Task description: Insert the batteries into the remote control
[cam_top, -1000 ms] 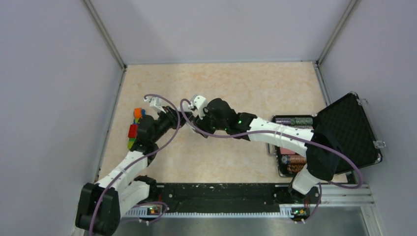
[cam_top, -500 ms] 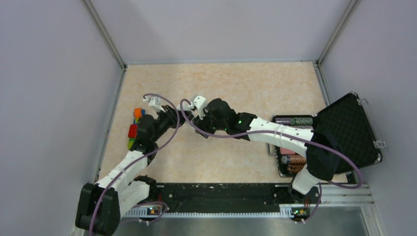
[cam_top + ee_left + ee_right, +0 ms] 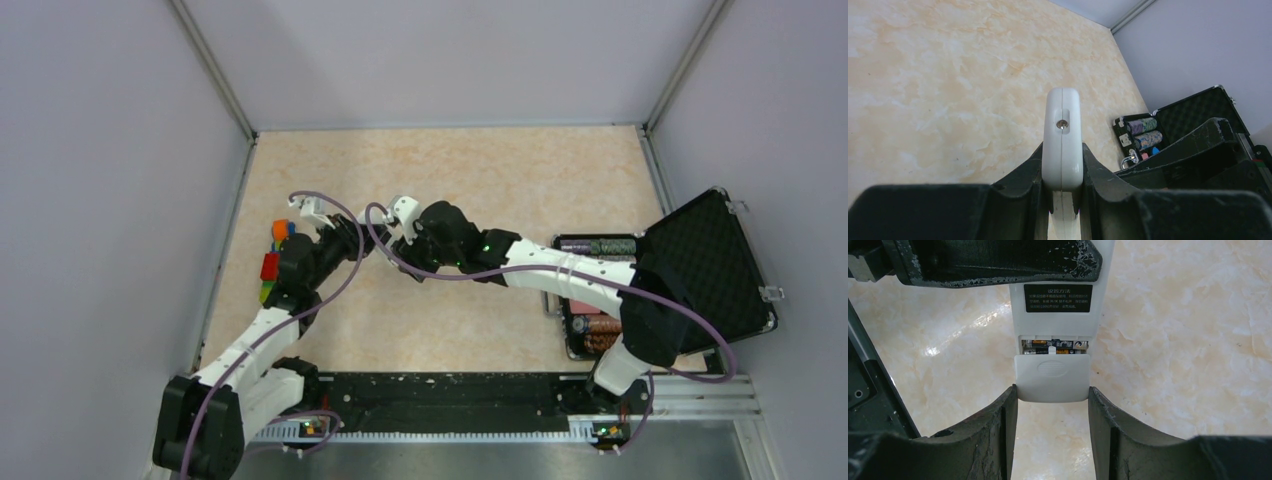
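Slim white plastic remote control [image 3: 1058,325]: held clear of marbled beige tabletop [image 3: 1173,340], toward 9 o'clock of table centre in top view. Two small dark batteries [image 3: 1054,344] seated in recess. White ribbed battery cover [image 3: 1052,377] at remote's 6 o'clock end, part-open. Right gripper [image 3: 1052,390]: fingers pinch cover's sides. Left gripper [image 3: 1062,150]: clenched on remote body, at 12 o'clock in right wrist view. Likely step: closing cover. Push straight toward 12 o'clock, cover level on rails, left clamp firm, no twisting.

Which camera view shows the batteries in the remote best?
The right wrist view: the batteries lie in the open bay of the remote, just above the part-closed cover. The left wrist view shows only the remote's end between the fingers, no batteries. In the top view the arms hide them.
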### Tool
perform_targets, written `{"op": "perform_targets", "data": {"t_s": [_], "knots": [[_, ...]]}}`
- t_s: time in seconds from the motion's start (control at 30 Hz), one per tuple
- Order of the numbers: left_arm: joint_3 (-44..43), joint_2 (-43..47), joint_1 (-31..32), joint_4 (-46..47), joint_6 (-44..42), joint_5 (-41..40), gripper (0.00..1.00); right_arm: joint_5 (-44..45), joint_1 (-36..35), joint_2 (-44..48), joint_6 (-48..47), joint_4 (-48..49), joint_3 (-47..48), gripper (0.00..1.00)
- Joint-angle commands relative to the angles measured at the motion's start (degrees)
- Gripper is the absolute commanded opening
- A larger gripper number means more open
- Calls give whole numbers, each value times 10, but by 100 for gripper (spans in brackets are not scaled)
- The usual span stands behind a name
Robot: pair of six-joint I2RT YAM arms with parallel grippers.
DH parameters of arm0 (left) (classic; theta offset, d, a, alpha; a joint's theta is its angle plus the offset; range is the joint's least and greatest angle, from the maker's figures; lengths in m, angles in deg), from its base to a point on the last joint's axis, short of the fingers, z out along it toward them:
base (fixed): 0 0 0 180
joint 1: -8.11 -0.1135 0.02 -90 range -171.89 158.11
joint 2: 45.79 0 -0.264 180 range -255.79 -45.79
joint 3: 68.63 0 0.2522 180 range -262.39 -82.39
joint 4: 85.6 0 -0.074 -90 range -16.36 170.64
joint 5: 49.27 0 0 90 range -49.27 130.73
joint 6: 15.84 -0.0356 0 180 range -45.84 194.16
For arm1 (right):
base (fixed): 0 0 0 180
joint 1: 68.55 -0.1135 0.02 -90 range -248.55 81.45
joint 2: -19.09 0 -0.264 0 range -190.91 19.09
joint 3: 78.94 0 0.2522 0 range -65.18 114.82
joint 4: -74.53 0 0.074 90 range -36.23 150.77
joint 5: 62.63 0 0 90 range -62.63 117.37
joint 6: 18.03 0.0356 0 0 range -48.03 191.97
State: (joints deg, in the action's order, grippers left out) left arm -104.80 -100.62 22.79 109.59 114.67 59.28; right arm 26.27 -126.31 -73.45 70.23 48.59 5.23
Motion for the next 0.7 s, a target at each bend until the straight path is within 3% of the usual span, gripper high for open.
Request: {"op": "perform_targets", "data": {"t_s": [0.0, 0.3, 0.67], "knots": [[-22, 10, 2, 39, -7, 12, 0, 2, -6, -11, -2, 9, 22, 38], [-19, 6, 2, 52, -8, 36, 0, 1, -4, -13, -5, 12, 29, 38], [-22, 14, 2, 19, -19, -4, 0, -2, -3, -5, -7, 12, 27, 38]]}}
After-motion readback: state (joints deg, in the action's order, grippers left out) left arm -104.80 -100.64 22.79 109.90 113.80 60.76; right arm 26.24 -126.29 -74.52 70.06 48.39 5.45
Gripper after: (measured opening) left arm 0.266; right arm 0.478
